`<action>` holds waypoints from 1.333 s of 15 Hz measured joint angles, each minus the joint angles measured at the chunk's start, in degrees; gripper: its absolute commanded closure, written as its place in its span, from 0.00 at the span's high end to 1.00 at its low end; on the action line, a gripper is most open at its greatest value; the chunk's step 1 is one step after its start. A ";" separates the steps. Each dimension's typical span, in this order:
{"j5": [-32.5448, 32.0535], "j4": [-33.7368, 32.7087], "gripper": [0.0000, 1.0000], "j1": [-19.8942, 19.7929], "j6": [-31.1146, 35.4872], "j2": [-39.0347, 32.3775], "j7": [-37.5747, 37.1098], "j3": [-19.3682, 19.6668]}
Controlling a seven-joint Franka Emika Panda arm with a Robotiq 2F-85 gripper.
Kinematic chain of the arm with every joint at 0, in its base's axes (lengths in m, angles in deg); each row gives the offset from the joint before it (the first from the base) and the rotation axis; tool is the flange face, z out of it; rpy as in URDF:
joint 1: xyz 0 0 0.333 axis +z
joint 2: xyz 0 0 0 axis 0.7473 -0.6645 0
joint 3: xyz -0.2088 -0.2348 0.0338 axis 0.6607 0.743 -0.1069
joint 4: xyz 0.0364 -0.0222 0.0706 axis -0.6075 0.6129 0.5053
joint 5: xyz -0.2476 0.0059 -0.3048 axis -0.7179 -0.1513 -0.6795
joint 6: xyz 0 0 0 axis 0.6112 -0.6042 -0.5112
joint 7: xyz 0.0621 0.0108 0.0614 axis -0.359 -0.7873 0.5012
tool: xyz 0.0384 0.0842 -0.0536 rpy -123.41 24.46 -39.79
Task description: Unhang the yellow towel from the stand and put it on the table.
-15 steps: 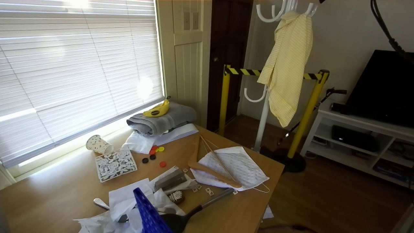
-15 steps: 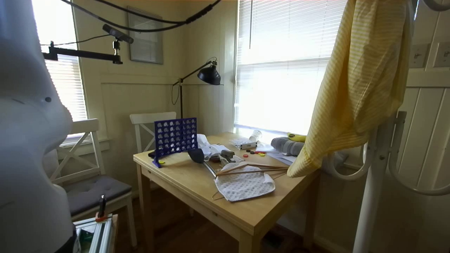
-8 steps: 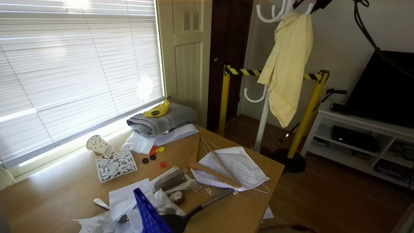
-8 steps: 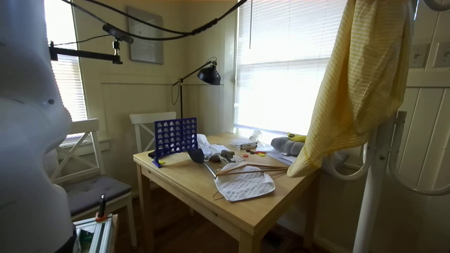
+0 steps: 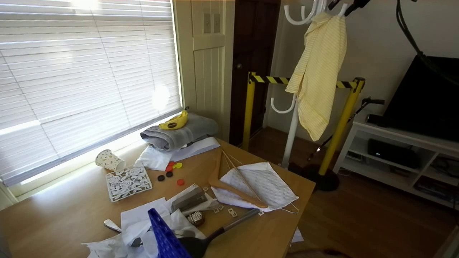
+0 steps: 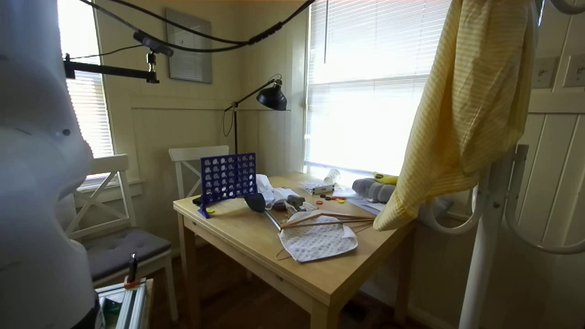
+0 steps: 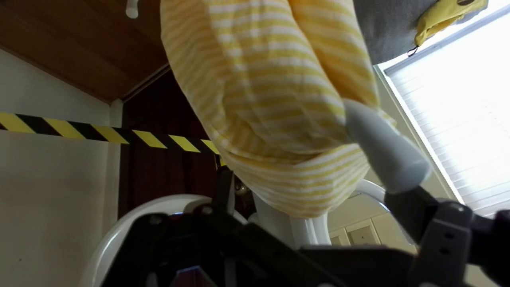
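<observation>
Where the table (image 5: 53,222) ends in an exterior view, the stand (image 5: 290,136) rises past the tabletop's far edge, and from its top hangs the yellow towel (image 5: 319,71), not yet unhooked, its tail dangling beyond that same edge. A patterned white cloth (image 5: 269,181) lies toward a corner, with a wooden hanger (image 5: 236,194) partly across it; a towel dragged low over the edge would probably sweep both along, and one released too close to it could slide off. The gripper (image 7: 314,185) has its jaws wide apart, the bunched fabric between or just ahead of them, nothing held. Smallest, and likeliest to cause trouble, is the hook (image 7: 384,147) whose end pokes out right beside one jaw; whether they touch I cannot tell. Should the jaws close on hook and fabric together, the pull could drag or tip the stand; with too little lift, the towel would likely snag instead
</observation>
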 measured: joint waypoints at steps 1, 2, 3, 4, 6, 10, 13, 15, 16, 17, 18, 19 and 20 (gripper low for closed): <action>-0.11 -0.11 1.00 -0.04 -0.73 0.00 0.00 0.06; -0.12 -0.12 1.00 -0.06 -1.05 0.00 0.00 0.11; -0.12 -0.13 1.00 -0.07 -1.14 -0.06 0.00 0.14; -0.13 -0.13 1.00 -0.07 -1.15 -0.14 0.00 0.17; -0.13 -0.12 1.00 -0.07 -1.19 -0.45 0.00 0.19; -0.12 -0.23 0.80 -0.07 -1.44 -0.98 -0.12 0.21; -0.12 -0.32 0.64 -0.06 -1.44 -0.98 -0.13 0.21; -0.12 -0.50 0.50 -0.04 -1.44 -0.98 -0.13 0.21; -0.12 -0.50 0.42 -0.04 -1.44 -1.03 -0.13 0.21; -0.12 -0.50 0.35 -0.05 -1.44 -1.13 -0.13 0.21; -0.12 -0.50 0.27 -0.04 -1.44 -1.23 -0.13 0.21; -0.12 -0.50 0.21 -0.04 -1.44 -1.32 -0.18 0.21; -0.12 -0.50 0.15 -0.04 -1.44 -1.40 -0.32 0.21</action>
